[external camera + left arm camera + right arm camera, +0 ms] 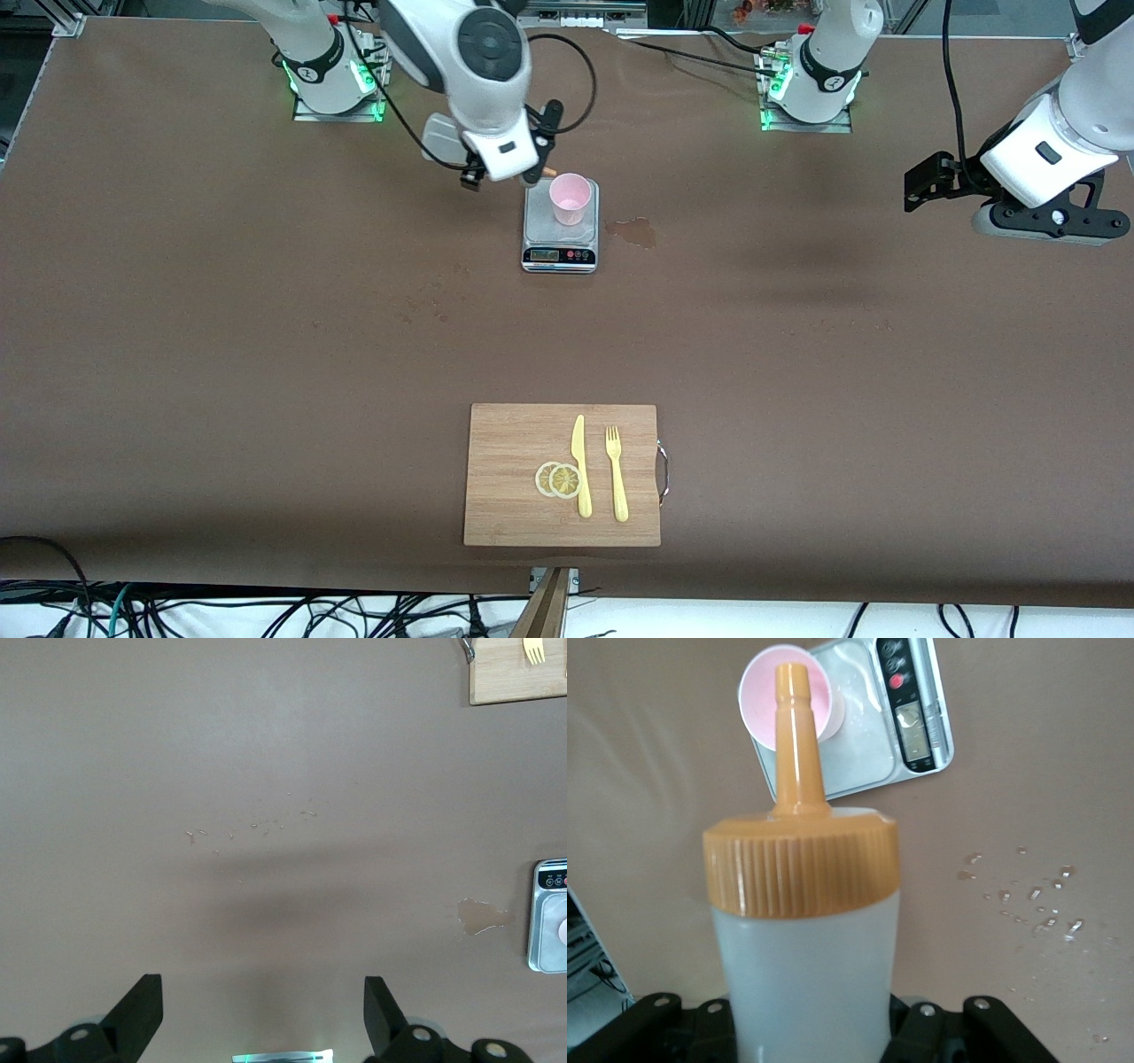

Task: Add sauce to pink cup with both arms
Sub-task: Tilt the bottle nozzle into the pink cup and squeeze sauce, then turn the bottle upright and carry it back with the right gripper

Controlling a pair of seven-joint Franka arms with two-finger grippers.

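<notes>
The pink cup (570,197) stands upright on a small silver kitchen scale (560,255). My right gripper (532,164) is shut on the sauce bottle (804,966), a whitish squeeze bottle with an orange cap. It holds the bottle tilted high above the table beside the scale. The orange nozzle (796,735) points at the cup (757,700), with its tip higher than the cup's rim. In the front view the nozzle tip (549,171) and the bottle's whitish bottom end show past the hand. My left gripper (917,186) is open and empty, waiting in the air at the left arm's end of the table; it also shows in the left wrist view (263,1014).
A small brownish puddle (633,232) lies on the brown table beside the scale, toward the left arm's end. A wooden cutting board (505,443) with a yellow knife, a yellow fork and two lemon slices lies near the front camera. Water droplets (1036,904) dot the table.
</notes>
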